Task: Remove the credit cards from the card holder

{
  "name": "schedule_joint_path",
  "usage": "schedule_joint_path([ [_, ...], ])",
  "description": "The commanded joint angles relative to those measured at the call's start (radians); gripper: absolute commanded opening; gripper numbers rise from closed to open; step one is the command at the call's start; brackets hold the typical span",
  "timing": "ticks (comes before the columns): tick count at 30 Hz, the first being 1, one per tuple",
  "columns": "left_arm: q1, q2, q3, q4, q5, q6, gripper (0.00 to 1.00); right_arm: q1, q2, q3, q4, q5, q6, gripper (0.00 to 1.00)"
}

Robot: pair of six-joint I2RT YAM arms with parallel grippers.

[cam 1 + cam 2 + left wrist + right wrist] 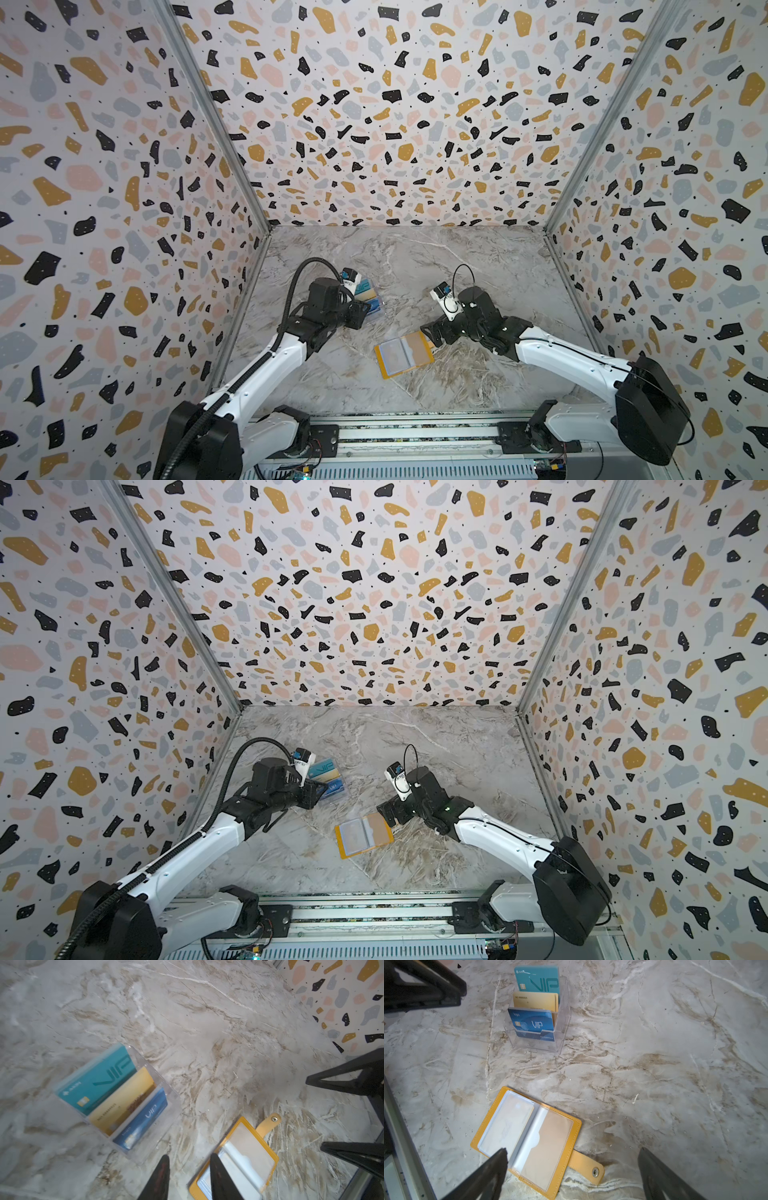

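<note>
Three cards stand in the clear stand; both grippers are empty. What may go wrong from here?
The teal card, gold card and blue card stand close behind one another in the clear stand; fingers reaching for one may catch its neighbour.
Nothing holds the stand down and it looks light; a nudge may tip it.
The open right gripper hangs close to the yellow wallet and may bump it.

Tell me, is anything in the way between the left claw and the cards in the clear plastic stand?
Nothing visible. The left gripper hangs partly closed near the clear plastic tiered stand, and the teal plastic card, gold card and blue card stick up out of its slots. The open yellow leather wallet lies apart from both.
</note>
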Motion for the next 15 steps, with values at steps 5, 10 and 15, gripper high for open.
schedule_joint_path([
  [5,-0.060,-0.065,-0.096,0.075,-0.014,-0.116,0.31,0.018,0.001,0.044,-0.017,-0.010,0.019,0.97],
  [10,-0.102,-0.078,-0.147,0.100,-0.012,-0.151,0.28,0.026,0.006,0.046,-0.022,-0.002,0.024,0.97],
  [15,-0.148,-0.081,-0.200,0.132,-0.022,-0.180,0.21,0.037,0.012,0.047,-0.028,0.010,0.034,0.97],
])
